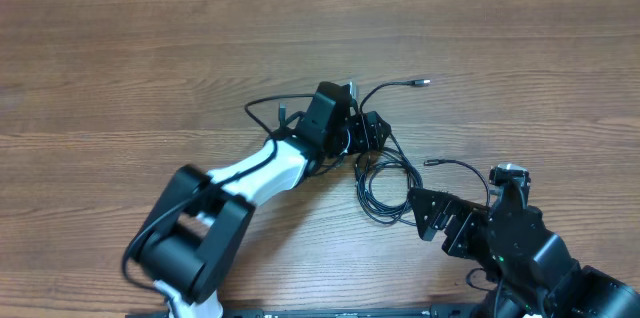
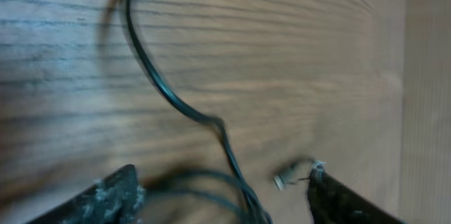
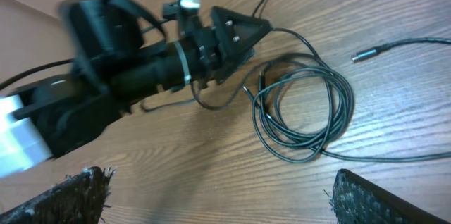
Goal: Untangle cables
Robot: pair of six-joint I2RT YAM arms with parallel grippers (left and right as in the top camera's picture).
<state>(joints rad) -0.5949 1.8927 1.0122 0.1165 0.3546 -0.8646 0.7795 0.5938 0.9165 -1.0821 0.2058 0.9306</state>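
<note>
- The cables (image 1: 384, 190) lie in a loose coil on the table (image 1: 120, 78), at about 5 o'clock from the left gripper (image 1: 372, 136) and 10 o'clock from the right gripper (image 1: 428, 220) in the overhead view.
- The coil's long axis runs roughly 12 to 6 o'clock.
- The left gripper is nearer — it sits at the tangle's top edge.
- Its jaws stand wide apart; in its wrist view one strand (image 2: 229, 157) passes between the fingers (image 2: 113, 196), not pinched.
- The right gripper's jaws are also wide — holding nothing, just short of the coil.
</note>
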